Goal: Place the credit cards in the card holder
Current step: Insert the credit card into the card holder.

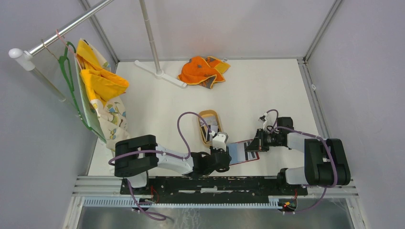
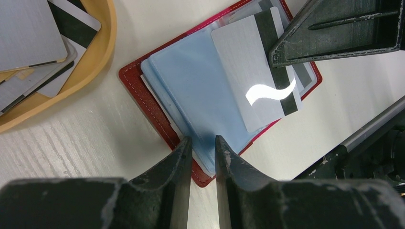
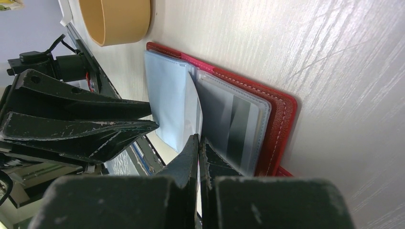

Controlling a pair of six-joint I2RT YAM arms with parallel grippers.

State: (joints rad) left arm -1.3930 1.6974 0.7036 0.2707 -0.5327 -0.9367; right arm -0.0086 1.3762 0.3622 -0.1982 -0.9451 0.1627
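Left pincer (image 2: 200, 143) narrowly parted, right pincer (image 3: 198, 140) pressed closed, tips near, low.

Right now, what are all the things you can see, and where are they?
red leather-like folding card holder: one, red with pale blue sleeves, open flat, front middle.
silver striped card: one, silver with a dark stripe, atop the sleeves.
tan oval wooden tray: one, tan, beside the holder.
grey and white cards: several, in the tray.
crumpled orange cloth: one, orange, far side.
metal clothes rack: one, silver, back left.
yellow patterned garment: one, yellow, hanging on the rack.
white table: one, under everything.
left gripper: one, black, pinching the blue sleeves.
right gripper: one, black, shut on the silver striped card.
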